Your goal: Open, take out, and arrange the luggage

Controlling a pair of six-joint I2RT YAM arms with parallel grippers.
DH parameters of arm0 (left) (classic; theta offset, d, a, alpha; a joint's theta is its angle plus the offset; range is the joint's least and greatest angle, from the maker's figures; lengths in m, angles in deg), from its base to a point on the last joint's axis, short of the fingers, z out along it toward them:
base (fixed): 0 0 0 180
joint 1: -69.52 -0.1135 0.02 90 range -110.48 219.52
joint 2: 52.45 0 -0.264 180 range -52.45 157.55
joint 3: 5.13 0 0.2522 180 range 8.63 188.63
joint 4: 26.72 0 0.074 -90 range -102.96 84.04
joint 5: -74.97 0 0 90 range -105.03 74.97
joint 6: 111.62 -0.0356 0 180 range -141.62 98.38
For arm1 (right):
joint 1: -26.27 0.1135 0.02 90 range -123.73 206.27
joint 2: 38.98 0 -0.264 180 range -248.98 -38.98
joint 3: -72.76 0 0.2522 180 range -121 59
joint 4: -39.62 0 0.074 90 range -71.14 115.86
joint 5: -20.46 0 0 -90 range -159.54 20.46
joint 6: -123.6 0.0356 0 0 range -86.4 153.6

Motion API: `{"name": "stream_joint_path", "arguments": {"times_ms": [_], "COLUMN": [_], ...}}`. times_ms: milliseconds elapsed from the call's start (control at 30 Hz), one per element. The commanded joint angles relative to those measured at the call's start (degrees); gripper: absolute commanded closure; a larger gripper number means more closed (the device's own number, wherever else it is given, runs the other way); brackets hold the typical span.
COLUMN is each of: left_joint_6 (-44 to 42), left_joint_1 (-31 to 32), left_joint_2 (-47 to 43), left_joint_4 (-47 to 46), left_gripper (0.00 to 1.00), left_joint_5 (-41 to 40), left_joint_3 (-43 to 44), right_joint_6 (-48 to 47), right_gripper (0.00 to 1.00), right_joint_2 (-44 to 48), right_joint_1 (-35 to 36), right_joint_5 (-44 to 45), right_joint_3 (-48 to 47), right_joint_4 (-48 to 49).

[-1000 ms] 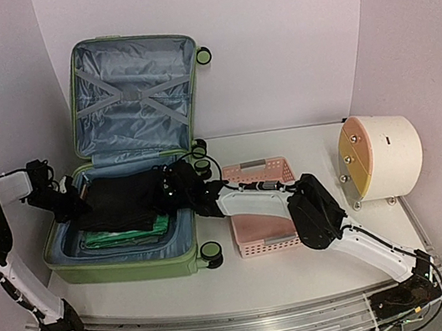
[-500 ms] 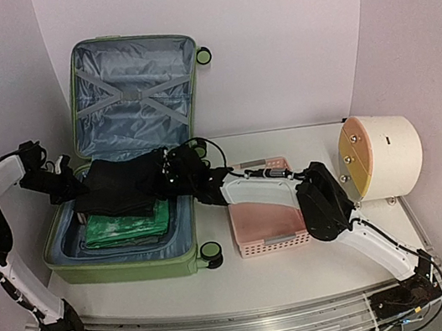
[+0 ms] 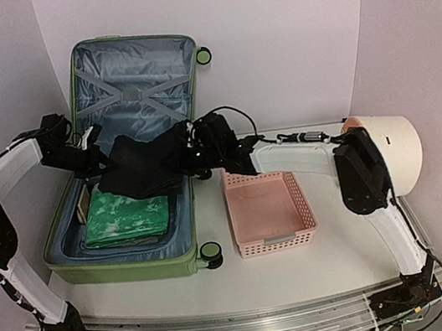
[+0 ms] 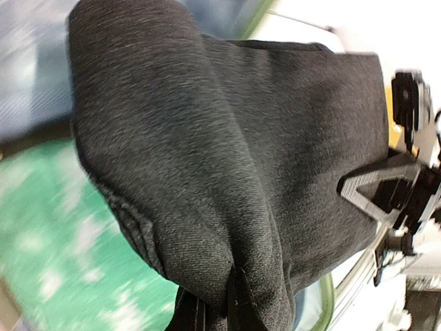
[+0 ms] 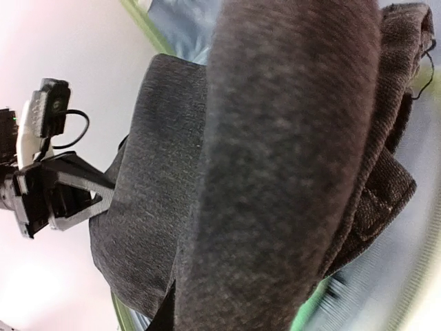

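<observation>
Grip: left gripper [image 3: 90, 156], right gripper [image 3: 192, 152] both clamped on garment [image 3: 146, 165] above luggage [image 3: 128, 270] | Risk: sagging cloth may catch the rim; arms spreading could pull it free.

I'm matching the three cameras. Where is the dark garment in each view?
Top external: garment centre-left, held above the open luggage.
Left wrist: garment fills most of the frame.
Right wrist: garment fills the centre and right.
Shared landmark: the luggage's green rim, at the top in left wrist, top left in right wrist.
</observation>
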Motion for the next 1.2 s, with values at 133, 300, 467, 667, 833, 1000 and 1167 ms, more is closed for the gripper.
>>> {"name": "stream_joint_path", "arguments": {"times_ms": [133, 300, 467, 667, 833, 1000, 1167], "left_joint_6": [-0.2, 2.2, 6.0, 6.4, 5.0, 5.0, 4.0], "left_joint_1": [17.9, 28.5, 37.6, 44.0, 47.3, 48.9, 48.5], "left_joint_2": [9.4, 18.0, 22.1, 24.2, 25.5, 26.6, 27.8], "left_joint_4": [-3.8, -4.3, -5.2, -8.1, -8.9, -10.8, -10.5], "left_gripper": [1.0, 1.0, 1.0, 1.0, 1.0, 1.0, 1.0], "left_joint_5": [-1.6, -3.4, -4.6, -8.6, -9.7, -11.1, -16.3], "left_joint_3": [17.4, 26.4, 28.6, 27.5, 26.5, 22.8, 27.1], "right_joint_6": [-6.1, -7.7, -16.4, -29.4, -34.0, -34.0, -33.2], "right_gripper": [1.0, 1.0, 1.0, 1.0, 1.0, 1.0, 1.0], "right_joint_2": [29.7, 43.7, 50.1, 44.4, 39.0, 36.0, 37.8], "right_joint_1": [-1.2, -5.1, -15.7, -22.6, -23.7, -23.7, -23.7], "right_joint_5": [11.4, 14.3, 5.0, -4.5, -5.0, -4.2, -1.8], "right_joint_3": [24.9, 39.5, 49.1, 46.1, 40.4, 39.8, 39.3], "right_joint_4": [3.3, -3.5, -9.0, -17.0, -23.1, -25.3, -28.3]}}
